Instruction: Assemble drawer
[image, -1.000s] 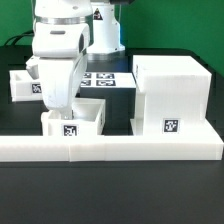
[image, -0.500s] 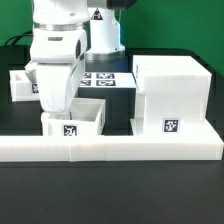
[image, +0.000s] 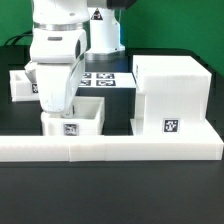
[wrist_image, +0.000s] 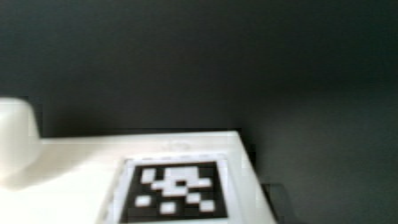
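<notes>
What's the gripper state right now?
Gripper: cannot be told. It is low over the tray, and neither view shows the fingertips clearly.

Large white cube-like housing (image: 172, 95): stands upright at 3 o'clock, square black-and-white tag low on its front face. Small white near tray (image: 75, 118): sits at 9 o'clock, open top up, tag facing front. Matching far tray (image: 20, 85): lies at 10 o'clock, partly hidden.
</notes>
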